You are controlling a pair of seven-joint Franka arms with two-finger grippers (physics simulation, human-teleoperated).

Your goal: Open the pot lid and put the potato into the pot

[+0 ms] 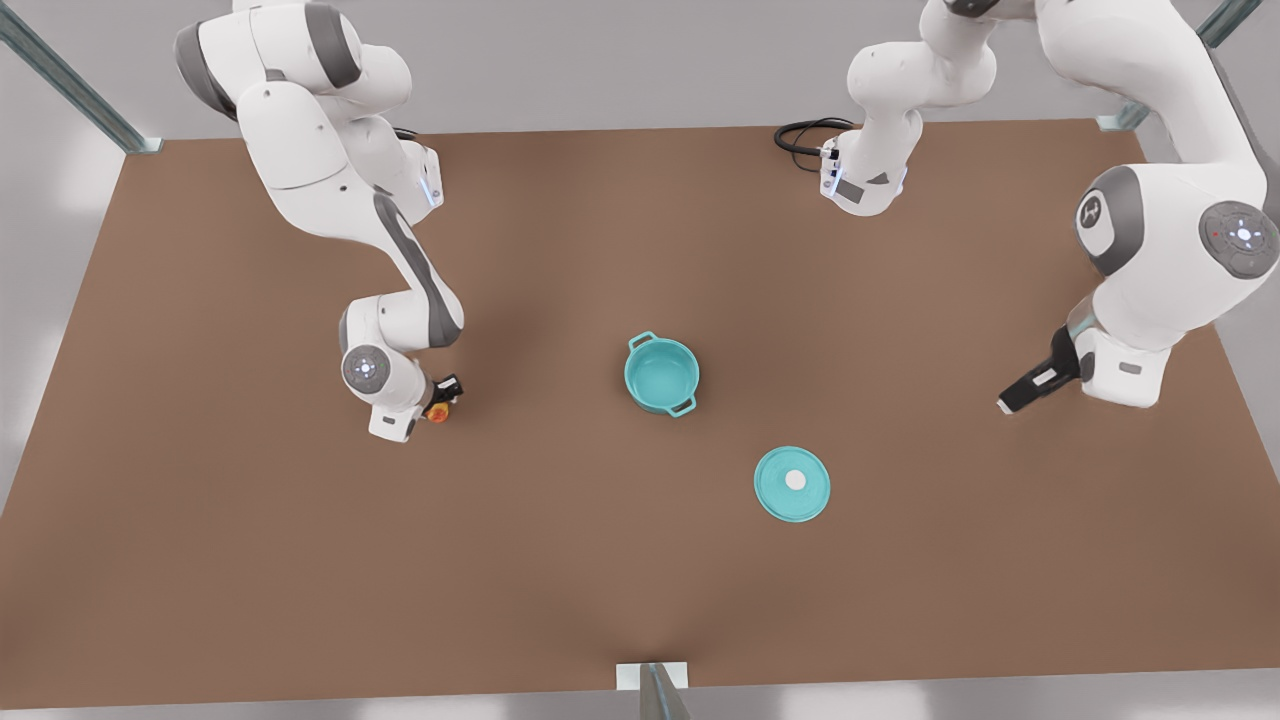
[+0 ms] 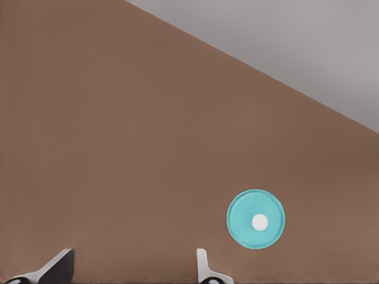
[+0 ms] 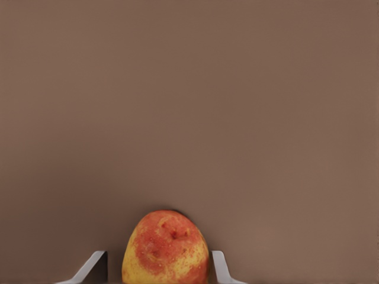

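1. Potato (image 3: 165, 248) sits closest to the right wrist camera, between the two fingertips (image 3: 219, 266) of the right jaws, which flank it on either side with a slim gap showing at each; the jaws are spread around it, and whether they press it cannot be told.
2. From the front view, the potato (image 1: 438, 411) lies on the brown bench (image 1: 250, 560) toward that view's left, at the tip of the right jaws (image 1: 443, 398), whose arm reaches down over it.
3. Well apart from the potato, near the middle of the bench, the pot (image 1: 661, 374) stands upright and uncovered, teal inside, with its two loop handles on opposite sides.
4. The pot lid (image 1: 792, 484) lies flat on the bench, near the pot but not touching it, white knob up.
5. The left jaws (image 1: 1012, 398) hang at the front view's right, apart from the lid; in the left wrist view the fingertips (image 2: 203, 263) stand wide apart, holding nothing, with the pot lid (image 2: 256, 219) beyond them.
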